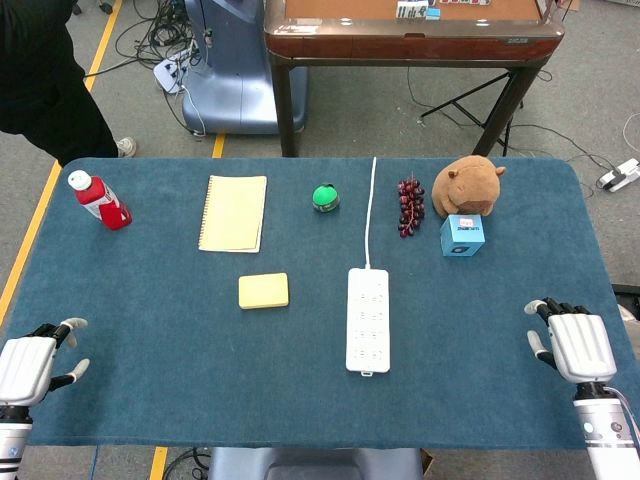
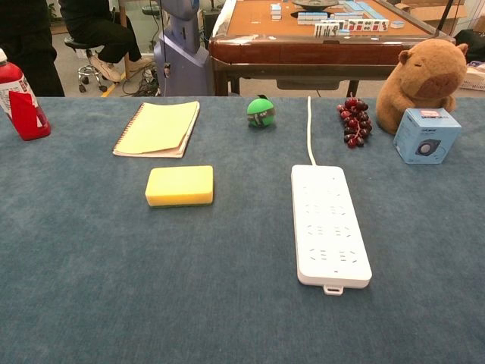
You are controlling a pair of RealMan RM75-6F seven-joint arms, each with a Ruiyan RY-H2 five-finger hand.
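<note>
Both hands parked empty at the near table edge

Left hand (image 1: 30, 365) and right hand (image 1: 578, 345) have fingers loosely apart, holding nothing; white plastic power strip (image 1: 368, 318) lies mid-table, yellow rectangular sponge (image 1: 263, 290) left. Careless reaching could snag its cord.

Above the table (image 1: 150, 380), counted: 2x robot hand, left robot hand (image 1: 28, 368) and right robot hand (image 1: 575, 345), both w/ nothing in them. Btw them, farther out: 1 power strip (image 1: 368, 318), 1 yellow sponge (image 1: 263, 291), 1 notepad (image 1: 233, 212), 1 green ball (image 1: 326, 197), 1 grape bunch (image 1: 410, 205). Out from left: 1 red bottle (image 1: 99, 199). Out from right: 1 blue box (image 1: 462, 236), 1 plush capybara (image 1: 468, 185).
</note>
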